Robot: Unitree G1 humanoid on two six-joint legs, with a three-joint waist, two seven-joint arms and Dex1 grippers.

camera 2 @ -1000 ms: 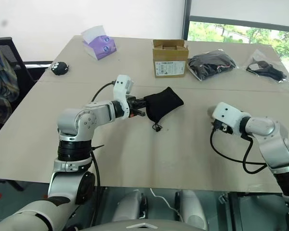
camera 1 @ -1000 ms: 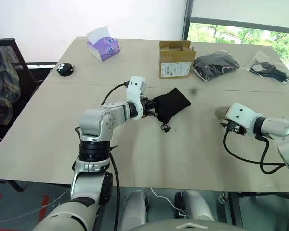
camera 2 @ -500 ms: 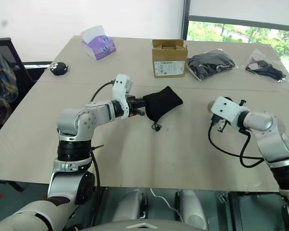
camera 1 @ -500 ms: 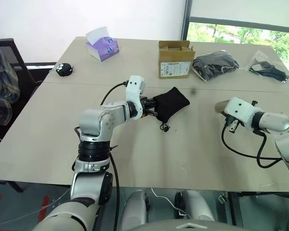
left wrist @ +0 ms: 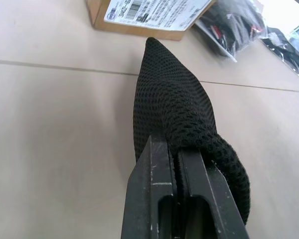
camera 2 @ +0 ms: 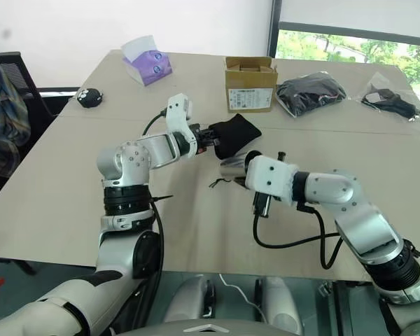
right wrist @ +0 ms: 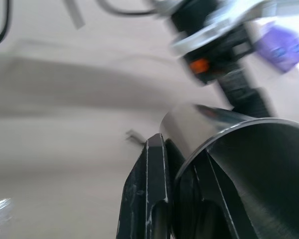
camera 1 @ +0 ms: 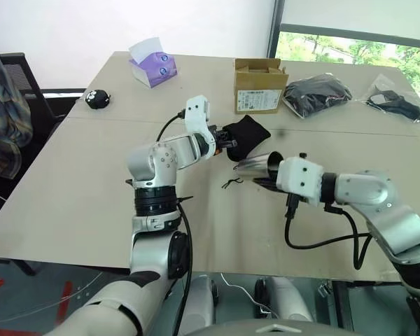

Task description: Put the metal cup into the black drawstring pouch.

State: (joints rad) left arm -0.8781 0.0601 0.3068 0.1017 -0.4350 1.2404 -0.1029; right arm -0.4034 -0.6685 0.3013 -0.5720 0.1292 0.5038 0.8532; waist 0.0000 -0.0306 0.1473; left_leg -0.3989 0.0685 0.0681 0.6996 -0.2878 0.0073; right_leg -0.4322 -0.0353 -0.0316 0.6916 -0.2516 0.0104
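Metal cup pinched at its rim by right claw, black drawstring pouch in left claw.

Two robot arms built from rounded silver-grey segments joined by black ribbed rings. Each wrist carries a white boxy housing, with a looping black cable beside it. Each end effector, left and right, has flat black fingers; an orange spot marks the left wrist.
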